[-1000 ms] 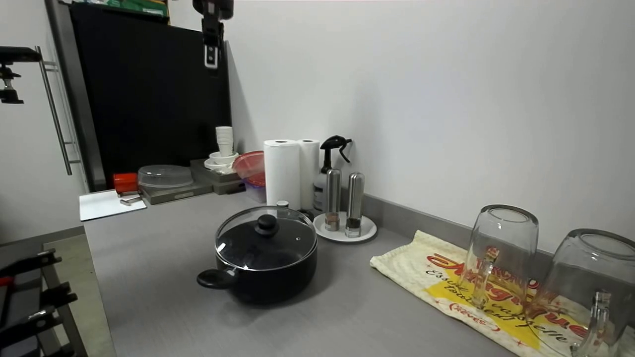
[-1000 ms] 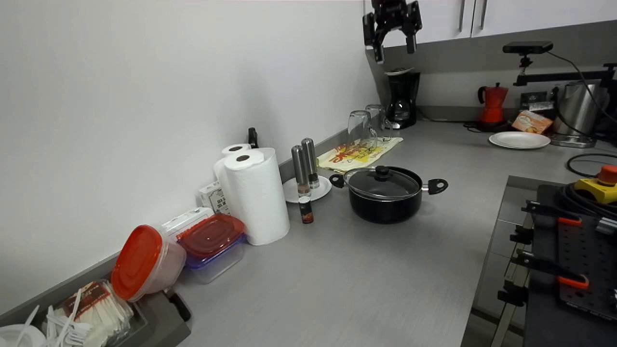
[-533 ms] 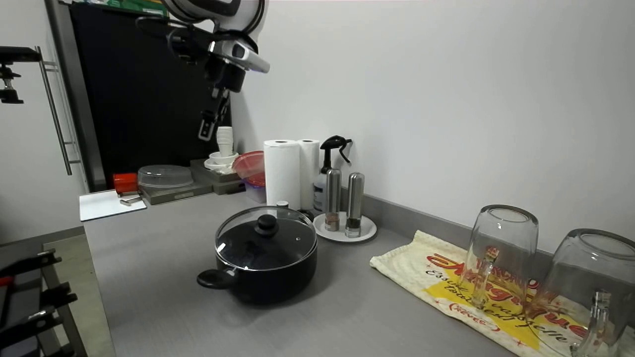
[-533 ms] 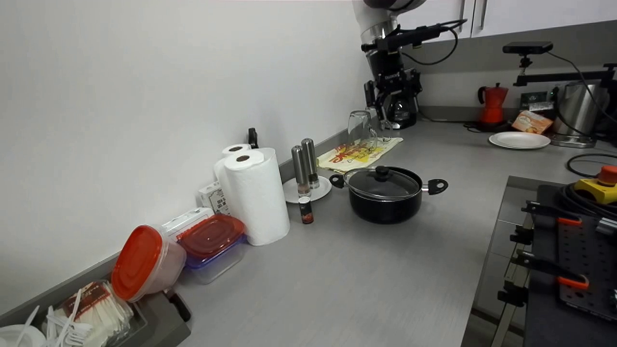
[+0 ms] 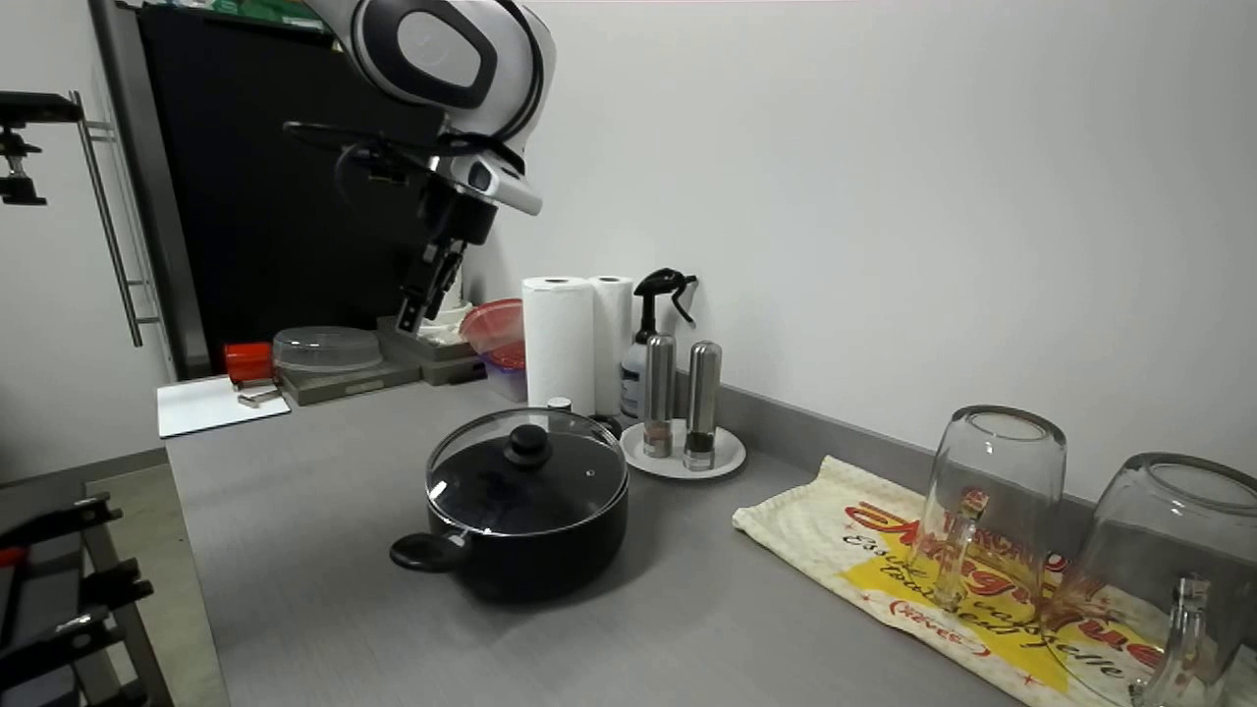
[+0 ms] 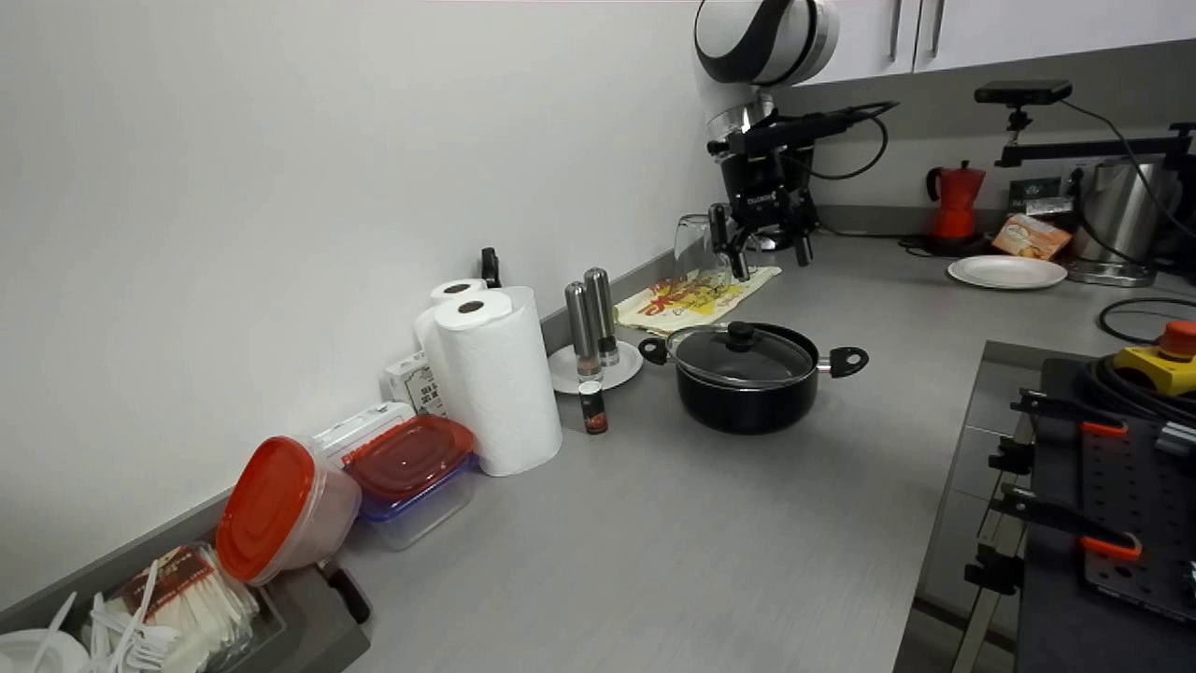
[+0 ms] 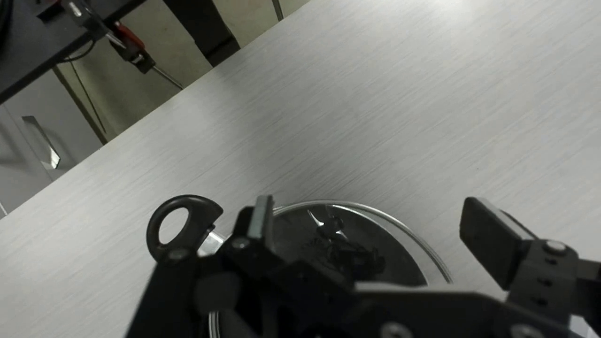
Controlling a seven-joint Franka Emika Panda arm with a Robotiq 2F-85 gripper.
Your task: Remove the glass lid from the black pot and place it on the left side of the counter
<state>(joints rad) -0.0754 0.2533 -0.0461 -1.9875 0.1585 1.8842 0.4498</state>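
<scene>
The glass lid rests on the black pot, slightly off-centre, its black knob up. In an exterior view part of the pot's rim shows beside the lid. The pot stands on the grey counter. My gripper is open and empty, above the counter and higher than the lid; it also shows in an exterior view. In the wrist view the gripper has its jaws wide apart, the lid below between them. The knob is hidden there behind the gripper.
Two steel mills stand on a white plate beside the pot, with a small spice jar and paper towel rolls nearby. Upturned glass mugs stand on a printed cloth. A black table lies past the counter's edge.
The arm has come down from the top of both exterior views, bringing the open gripper lower, towards the pot's height. The pot and lid have not moved.
</scene>
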